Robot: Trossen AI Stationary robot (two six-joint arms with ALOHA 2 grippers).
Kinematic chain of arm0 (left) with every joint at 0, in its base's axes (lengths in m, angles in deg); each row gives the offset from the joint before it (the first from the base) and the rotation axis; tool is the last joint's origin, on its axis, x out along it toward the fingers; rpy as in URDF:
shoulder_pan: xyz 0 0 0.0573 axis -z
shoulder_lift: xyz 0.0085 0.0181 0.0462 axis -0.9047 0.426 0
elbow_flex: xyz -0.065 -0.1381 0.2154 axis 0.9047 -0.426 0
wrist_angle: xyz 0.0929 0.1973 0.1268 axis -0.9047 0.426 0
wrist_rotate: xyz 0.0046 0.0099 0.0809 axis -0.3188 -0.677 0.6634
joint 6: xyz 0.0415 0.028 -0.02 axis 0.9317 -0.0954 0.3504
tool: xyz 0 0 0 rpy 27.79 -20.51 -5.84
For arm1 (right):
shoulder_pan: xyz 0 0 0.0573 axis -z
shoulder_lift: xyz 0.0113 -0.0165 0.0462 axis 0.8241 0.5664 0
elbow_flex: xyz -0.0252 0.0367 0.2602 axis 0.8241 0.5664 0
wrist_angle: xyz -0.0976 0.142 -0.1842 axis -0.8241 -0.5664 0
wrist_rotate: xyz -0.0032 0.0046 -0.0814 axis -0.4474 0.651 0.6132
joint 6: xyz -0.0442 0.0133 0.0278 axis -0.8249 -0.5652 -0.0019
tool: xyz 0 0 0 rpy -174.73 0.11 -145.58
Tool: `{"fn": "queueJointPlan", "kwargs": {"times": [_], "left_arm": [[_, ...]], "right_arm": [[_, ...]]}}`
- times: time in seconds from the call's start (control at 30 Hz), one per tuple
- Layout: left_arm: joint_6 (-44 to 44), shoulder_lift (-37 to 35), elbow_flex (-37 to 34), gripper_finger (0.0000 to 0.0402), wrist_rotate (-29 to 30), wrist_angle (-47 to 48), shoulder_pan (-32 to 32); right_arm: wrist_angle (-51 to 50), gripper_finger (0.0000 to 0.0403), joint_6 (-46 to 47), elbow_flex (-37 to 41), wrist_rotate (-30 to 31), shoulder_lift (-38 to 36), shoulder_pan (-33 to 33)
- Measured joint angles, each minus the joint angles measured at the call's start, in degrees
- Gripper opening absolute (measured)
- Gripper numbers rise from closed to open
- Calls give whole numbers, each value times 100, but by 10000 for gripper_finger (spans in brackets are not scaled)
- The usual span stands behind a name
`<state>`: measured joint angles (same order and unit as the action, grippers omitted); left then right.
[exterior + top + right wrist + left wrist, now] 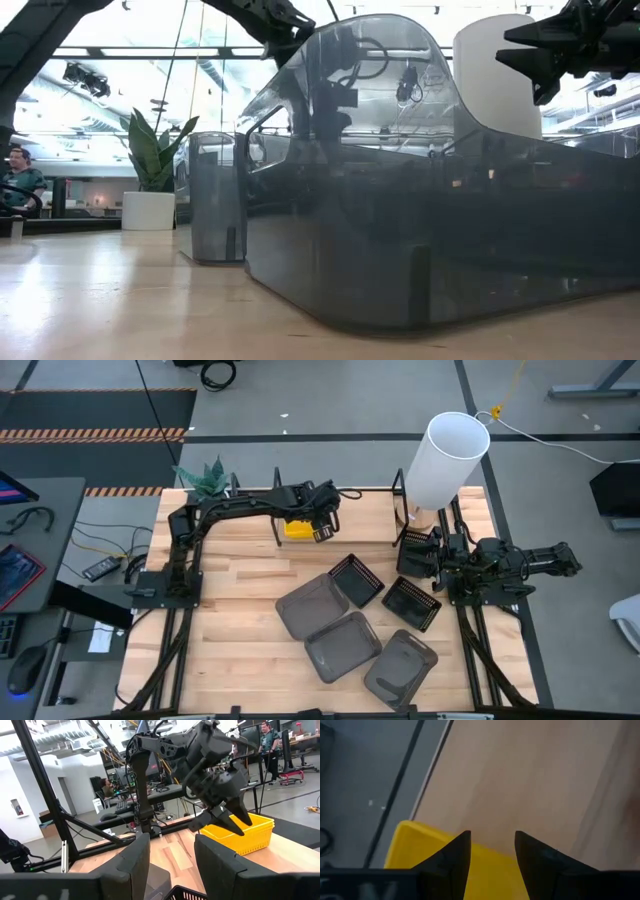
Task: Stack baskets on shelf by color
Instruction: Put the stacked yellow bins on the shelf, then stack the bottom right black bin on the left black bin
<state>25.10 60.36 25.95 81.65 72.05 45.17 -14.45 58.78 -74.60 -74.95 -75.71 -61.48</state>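
The pale wooden counter (230,620) carries the low black wire shelf (400,510) along its far edge, with a tall white cylinder (447,458) standing at its right end. Three large dark grey plastic baskets (345,645) lie loose and overlapping toward the near middle, two smaller black mesh-sided baskets (357,580) just beyond them, and the bright yellow plastic baskets (297,528) sit in the shelf's left part. The left gripper (322,528) hovers just above the yellow baskets with its jaws apart and nothing between them; the right gripper (418,556) waits near the shelf's right end, jaws likewise apart and empty. The step in hand looks like finishing with the yellow stack, so the left arm should lift straight up clear of the rim before swinging toward a grey basket, lest it drag the stack. The right wrist view shows the yellow basket's ribbed side (245,836) and the left gripper's spread above it, which the overhead view hides; the low view shows the grey walls (400,230) close up.
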Motion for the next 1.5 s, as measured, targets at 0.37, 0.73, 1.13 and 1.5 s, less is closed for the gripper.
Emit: {"fn": "queueJointPlan", "kwargs": {"times": [0.37,0.73,1.13,1.5], "left_arm": [[142,31,0,160,190,380,-7],[166,31,0,160,332,520,-7],[296,31,0,125,580,-479,-337],[319,31,0,91,616,-459,-899]], "right_arm": [[5,160,0,0,-2,0,0],[4,160,0,0,-2,0,0],[4,160,0,0,-3,0,0],[2,160,0,0,-2,0,0]]}}
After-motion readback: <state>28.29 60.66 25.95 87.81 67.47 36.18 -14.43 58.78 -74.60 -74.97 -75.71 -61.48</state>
